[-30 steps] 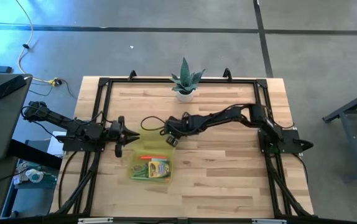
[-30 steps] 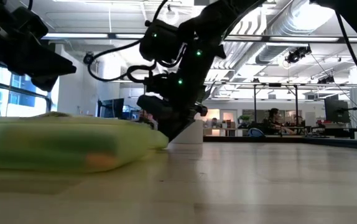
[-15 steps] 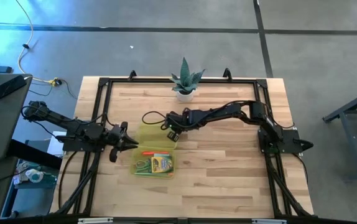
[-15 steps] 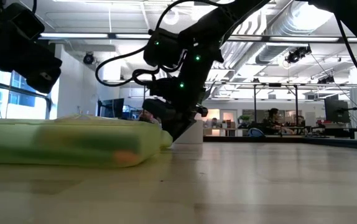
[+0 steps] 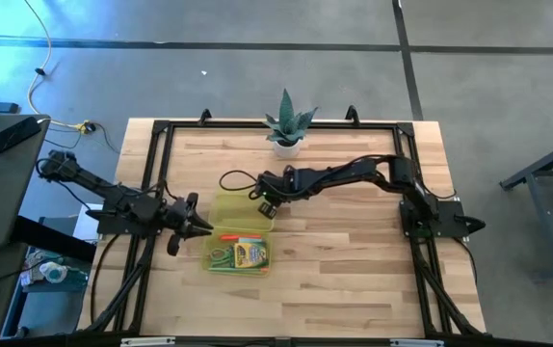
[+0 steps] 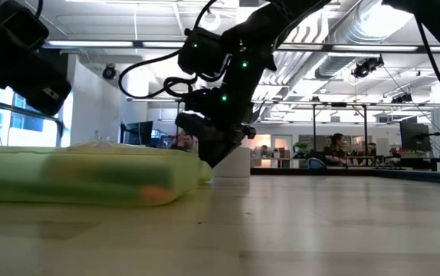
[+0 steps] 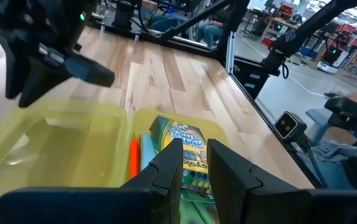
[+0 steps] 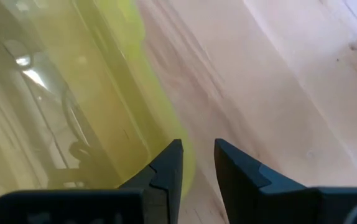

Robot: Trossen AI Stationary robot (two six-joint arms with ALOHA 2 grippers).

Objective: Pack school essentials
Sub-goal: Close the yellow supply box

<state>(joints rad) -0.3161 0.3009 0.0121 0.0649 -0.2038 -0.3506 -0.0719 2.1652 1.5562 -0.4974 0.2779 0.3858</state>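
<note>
The translucent yellow-green case lies open on the table. Its lid (image 5: 236, 210) lies flat on the far side. Its base (image 5: 211, 253) holds the crayon box (image 5: 248, 255), a red-orange marker (image 5: 228, 237) and green-handled scissors (image 5: 221, 260). My right gripper (image 5: 266, 206) is at the lid's right edge, its fingers almost together. My left gripper (image 5: 205, 229) hovers almost shut just left of the case. From there it looks over the crayon box (image 7: 188, 146) and marker (image 7: 133, 158). My right gripper has the lid's right rim (image 8: 188, 167) between its two fingers, which slant down from the table's right side. One finger is over the lid and one is outside it. The lid lies flat on the table.
A spiky green plant in a white pot (image 5: 286, 127) stands at the far edge, behind the lid. A black frame (image 5: 257, 125) runs round the tabletop. Bare wood (image 5: 354, 260) lies to the right of and in front of the case.
My right gripper has slid the open case a little toward the far edge, and the lid lies flat behind the base, showing the contents. The right gripper has gone toward the far edge with it. My left gripper has moved a little toward the near edge.
</note>
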